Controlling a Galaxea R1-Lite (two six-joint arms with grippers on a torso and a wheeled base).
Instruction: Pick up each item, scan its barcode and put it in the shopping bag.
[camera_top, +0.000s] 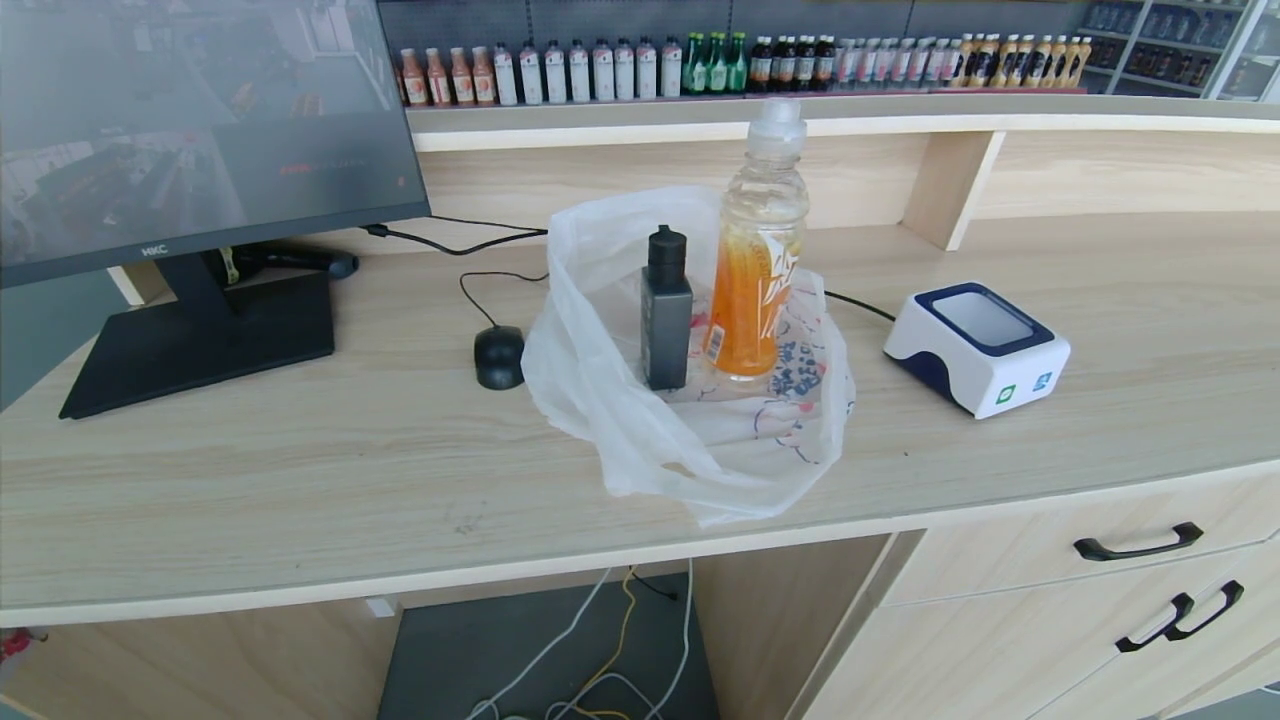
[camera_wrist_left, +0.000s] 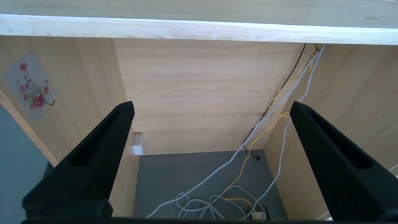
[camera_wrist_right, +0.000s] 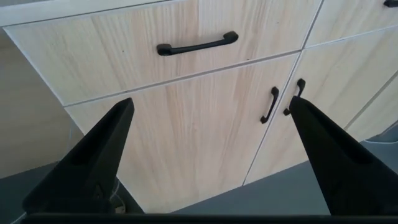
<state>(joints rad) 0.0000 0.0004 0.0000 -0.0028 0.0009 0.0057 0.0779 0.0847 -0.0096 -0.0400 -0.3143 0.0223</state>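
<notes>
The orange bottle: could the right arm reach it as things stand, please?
Probably, once raised: the right gripper sits open by the drawer, and the bottle stands well above the bag.

monitor (camera_top: 200, 120): bezel logo | bottle (camera_top: 755, 300): label print illegible | shopping bag (camera_top: 590, 380): blue print illegible | scanner (camera_top: 975, 345): two icon signs

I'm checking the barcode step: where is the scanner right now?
In the head view, the scanner sits on the counter just to the robot's right of the bag, nearest the orange bottle standing in it.
</notes>
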